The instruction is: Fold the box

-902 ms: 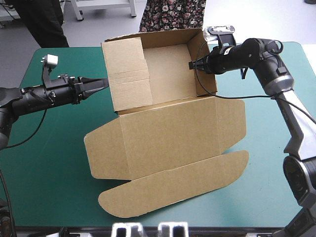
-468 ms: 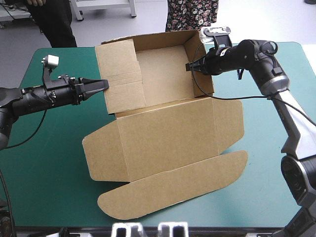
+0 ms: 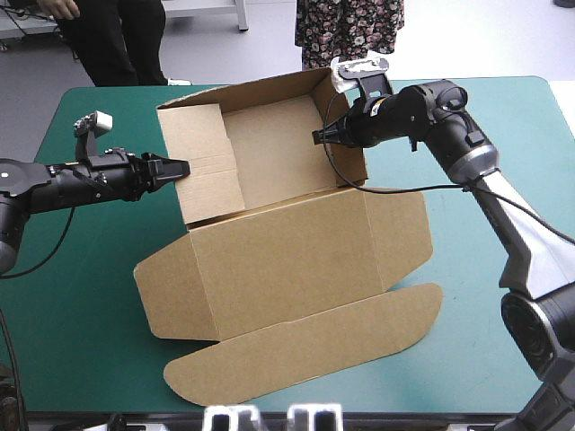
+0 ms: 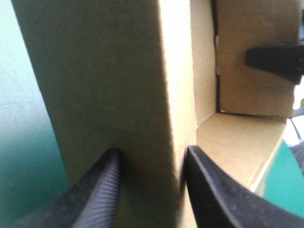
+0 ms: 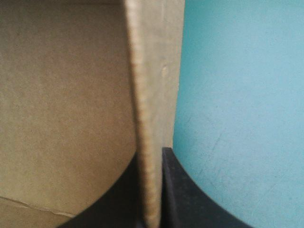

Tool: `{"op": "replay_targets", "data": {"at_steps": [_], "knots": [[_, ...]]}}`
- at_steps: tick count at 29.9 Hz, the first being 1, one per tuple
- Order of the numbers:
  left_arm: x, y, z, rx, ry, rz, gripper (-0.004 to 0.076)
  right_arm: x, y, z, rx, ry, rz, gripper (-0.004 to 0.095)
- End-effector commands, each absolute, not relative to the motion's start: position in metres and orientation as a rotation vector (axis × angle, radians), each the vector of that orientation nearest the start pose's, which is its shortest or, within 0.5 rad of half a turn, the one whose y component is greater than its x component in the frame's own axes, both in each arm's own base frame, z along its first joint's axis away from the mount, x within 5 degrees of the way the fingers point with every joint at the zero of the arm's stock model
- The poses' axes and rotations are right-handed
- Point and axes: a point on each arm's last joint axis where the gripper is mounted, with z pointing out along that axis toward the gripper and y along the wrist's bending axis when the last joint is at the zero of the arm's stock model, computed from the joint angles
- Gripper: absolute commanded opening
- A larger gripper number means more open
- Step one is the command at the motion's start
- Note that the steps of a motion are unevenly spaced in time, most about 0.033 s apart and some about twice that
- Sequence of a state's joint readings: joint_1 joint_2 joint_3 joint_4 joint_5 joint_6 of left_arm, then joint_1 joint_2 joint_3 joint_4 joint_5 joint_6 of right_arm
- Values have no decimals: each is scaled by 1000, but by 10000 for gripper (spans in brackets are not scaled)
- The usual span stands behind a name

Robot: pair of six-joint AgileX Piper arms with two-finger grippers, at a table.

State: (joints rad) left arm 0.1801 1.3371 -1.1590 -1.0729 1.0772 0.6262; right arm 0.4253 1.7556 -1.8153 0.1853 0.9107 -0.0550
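We find the box (image 3: 278, 153) on the table (image 3: 81, 287), on its teal-green cover. It stands as an open tray, with its back wall close to the far edge and roughly midway between the left and right edges. The lid (image 3: 287, 256) lies flat, reaching from the tray toward the near edge. A long rounded flap (image 3: 305, 346) at the end of the lid lies nearest that edge. Side flaps stick out from the lid toward the left and right edges.

The left gripper (image 3: 182, 168) comes in from the left edge and meets the tray's left wall. In the left wrist view the left gripper (image 4: 152, 190) sits astride that wall, with one black finger (image 4: 102, 190) on the outer face and the other on the inner face. Both are still part open around the brown board, so we record it as loosely straddling the wall.

The right gripper (image 3: 317, 136) reaches in from the right edge to the tray's right wall. In the right wrist view the right gripper (image 5: 151, 190) has the wall's thin edge running between its two fingers, which are drawn in tight on either side. It is clamped on the board. The left wrist view also shows the right gripper (image 4: 278, 61) across the tray, at the opposite wall.
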Motion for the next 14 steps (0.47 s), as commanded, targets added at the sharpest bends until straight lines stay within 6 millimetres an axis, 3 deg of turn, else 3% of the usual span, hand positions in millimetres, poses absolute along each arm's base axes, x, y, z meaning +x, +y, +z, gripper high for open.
{"op": "replay_targets", "data": {"at_steps": [1,5,10,14], "knots": [[270,-34,380,88,2164,-917,311,340,187,423,-468,2194,514,-8],[275,-51,374,106,2204,-753,223,334,195,421,-475,2216,537,-6],[274,-70,371,166,2220,-650,-13,330,196,418,-464,2276,554,-7],[273,-81,377,154,2192,-680,-10,326,195,414,-454,2350,554,-7]]}}
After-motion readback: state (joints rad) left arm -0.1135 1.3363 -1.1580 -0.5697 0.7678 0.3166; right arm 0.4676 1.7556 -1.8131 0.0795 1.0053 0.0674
